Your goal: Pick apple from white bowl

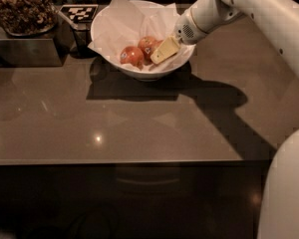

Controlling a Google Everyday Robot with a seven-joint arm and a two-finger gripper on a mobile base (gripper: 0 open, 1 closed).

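The white bowl point(105, 38), lined with crumpled white paper, stands at the back of the brown counter. Two red apples show in it: one at the front left point(131, 55) and one behind it point(147, 44). My gripper point(164, 51) reaches down into the bowl from the right. Its pale yellowish tip lies right beside the rear apple, on the right side of the fruit. No pale yellow-green patch shows on either apple. Whatever lies behind the gripper tip is hidden.
A dark tray of nuts point(21, 9) sits on a dark box point(25, 49) at the back left. A black-and-white marker tag point(78, 12) stands next to the bowl. My white arm point(259, 9) spans the upper right and my body point(289, 193) fills the lower right.
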